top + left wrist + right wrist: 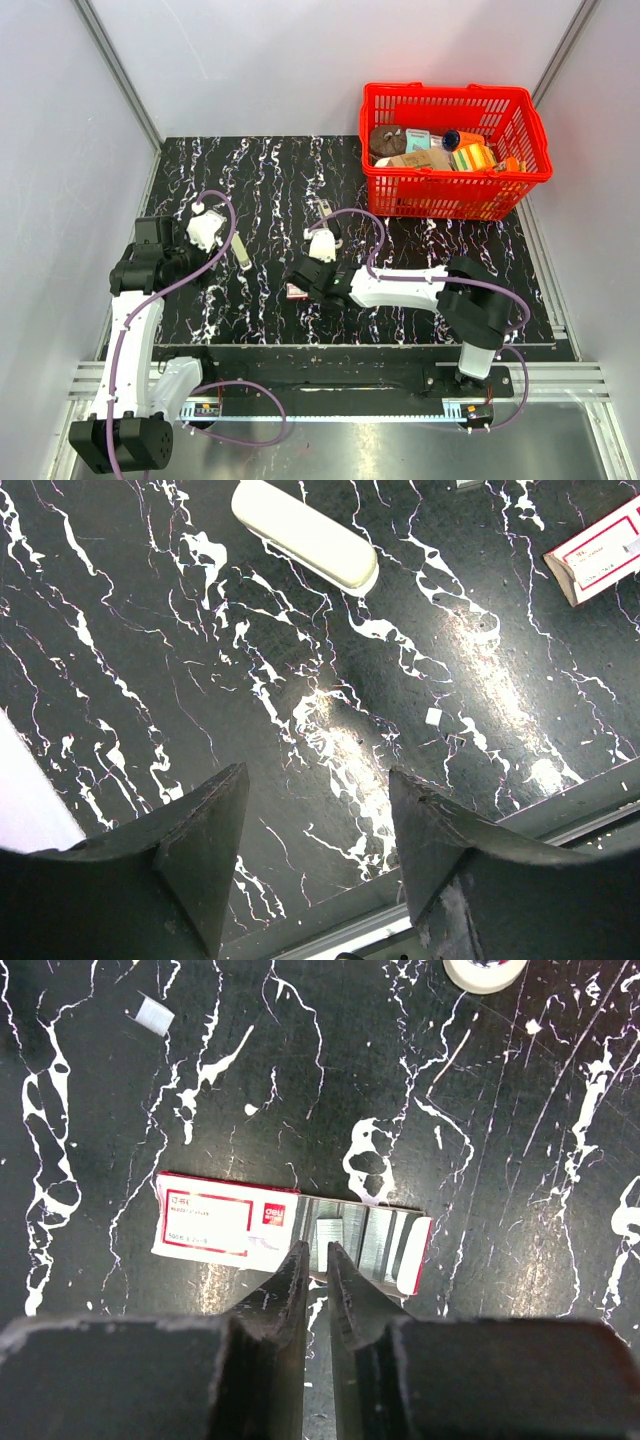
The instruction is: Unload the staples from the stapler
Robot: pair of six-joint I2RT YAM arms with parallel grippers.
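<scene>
We see a cream block lying on the bench (260, 180) near the left tool (318, 780), its fingers apart. Right tool (318, 1250), fingers together, covers the near edge of the open staple box (215, 1222). Red basket (440, 195) stands far back.

Table layout
Stapler (242, 250) behind staple box (297, 291), apart; basket (450, 195) at table's (270, 180) far right corner.

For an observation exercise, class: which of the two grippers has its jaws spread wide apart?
The left gripper; the right gripper has its jaws nearly together at the staple box.
</scene>
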